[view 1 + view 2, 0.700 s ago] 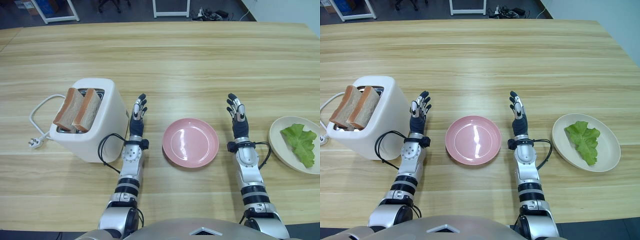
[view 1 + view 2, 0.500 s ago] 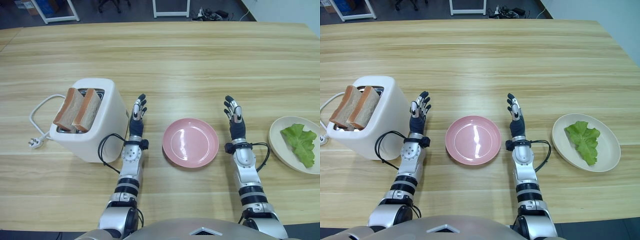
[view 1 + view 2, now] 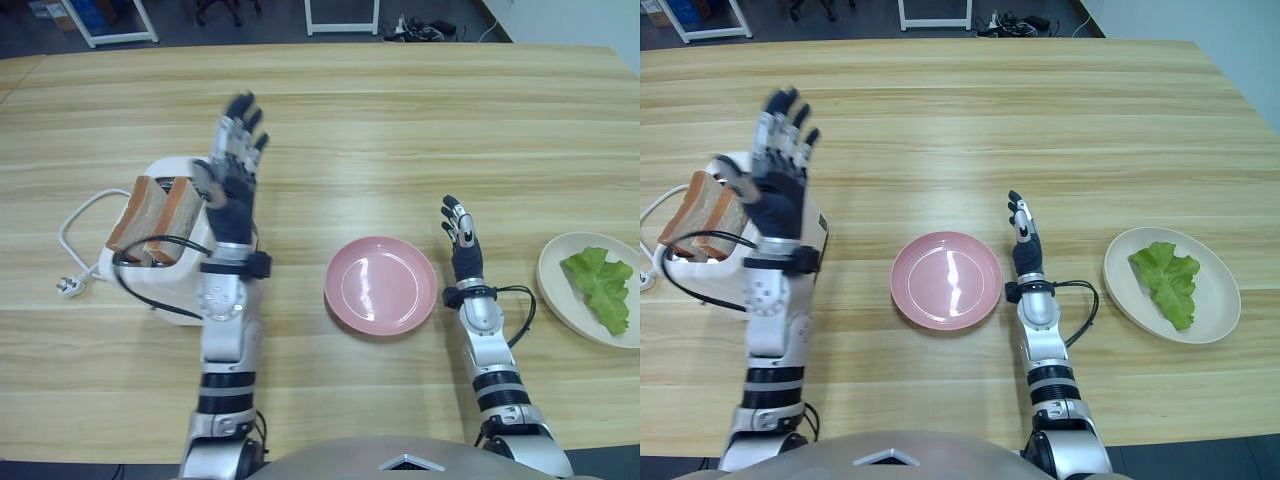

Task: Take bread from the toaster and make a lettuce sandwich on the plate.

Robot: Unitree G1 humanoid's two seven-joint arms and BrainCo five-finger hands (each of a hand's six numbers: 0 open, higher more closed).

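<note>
Holds left hand (image 3: 232, 165) raised over the right side of toaster (image 3: 170, 282), fingers straight and spread wide, gripping nothing. Holds right forearm above table (image 3: 400, 130), with right hand (image 3: 458, 235) just right of pink plate (image 3: 381, 285), fingers straight, close together, pointing away, likewise holding nothing. Two bread slices (image 3: 178, 215) side by side in the toaster slots, sticking out the top, apart from both hands. Pink plate between the two arms. Lettuce (image 3: 600, 285) lying on cream plate (image 3: 555, 290) at far right, well apart from right hand. Cord (image 3: 75, 240) looping left of toaster.
</note>
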